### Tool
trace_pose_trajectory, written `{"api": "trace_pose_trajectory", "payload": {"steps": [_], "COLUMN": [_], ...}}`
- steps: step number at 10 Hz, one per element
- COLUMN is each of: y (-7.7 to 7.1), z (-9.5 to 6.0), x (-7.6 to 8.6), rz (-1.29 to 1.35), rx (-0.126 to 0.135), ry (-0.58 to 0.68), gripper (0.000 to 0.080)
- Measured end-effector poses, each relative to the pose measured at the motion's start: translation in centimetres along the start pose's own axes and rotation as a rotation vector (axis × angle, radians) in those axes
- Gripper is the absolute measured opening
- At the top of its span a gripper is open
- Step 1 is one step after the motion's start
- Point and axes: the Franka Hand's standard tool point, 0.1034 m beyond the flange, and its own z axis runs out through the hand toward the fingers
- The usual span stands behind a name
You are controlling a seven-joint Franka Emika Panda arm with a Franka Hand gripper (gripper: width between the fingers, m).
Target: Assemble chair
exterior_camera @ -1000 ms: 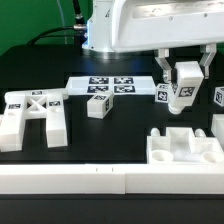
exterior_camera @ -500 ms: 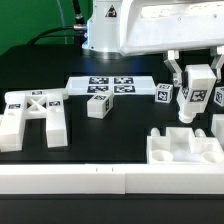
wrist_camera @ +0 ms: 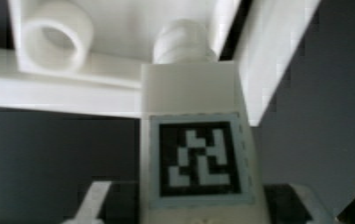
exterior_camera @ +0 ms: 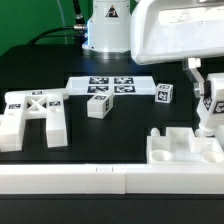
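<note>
A robot gripper [exterior_camera: 209,90] pinches an upright white chair leg [exterior_camera: 210,108] between its two fingers. The jaws are closed on the leg's sides, and a black-and-white tag on the leg faces the cameras.

Over the last second the gripper has carried the leg toward the exterior view's right. It now hangs directly over the far corner of the seat block [exterior_camera: 183,150], which lies on the black table [exterior_camera: 120,135] just below the gripper.

In the wrist view the leg [wrist_camera: 195,140] fills the centre. The fingers [wrist_camera: 103,205] show at either side of it, and the seat block [wrist_camera: 58,60] with a round socket lies beyond its tip. Whether the leg's end already touches the block cannot be told.

This looks like the approach to seating the leg, so the next move needs careful alignment with a socket before pressing down.

The other parts are untouched:
- The nearer loose part [exterior_camera: 164,94] is just beside the gripper.
- The farther loose part [exterior_camera: 98,105] and the marker board [exterior_camera: 112,84] sit further off.
- The X-braced frame [exterior_camera: 35,112] is well apart from the gripper, on the exterior view's left.
</note>
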Motion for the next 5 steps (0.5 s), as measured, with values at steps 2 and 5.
{"api": "trace_pose_trajectory", "payload": {"steps": [2, 5], "y": [0.06, 0.08], "z": [0.08, 0.78], "x": [-0.02, -0.06], "rz": [0.0, -0.006], "rx": [-0.003, -0.025], "ry": [0.015, 0.182], "gripper": [0.0291, 0.0291]}}
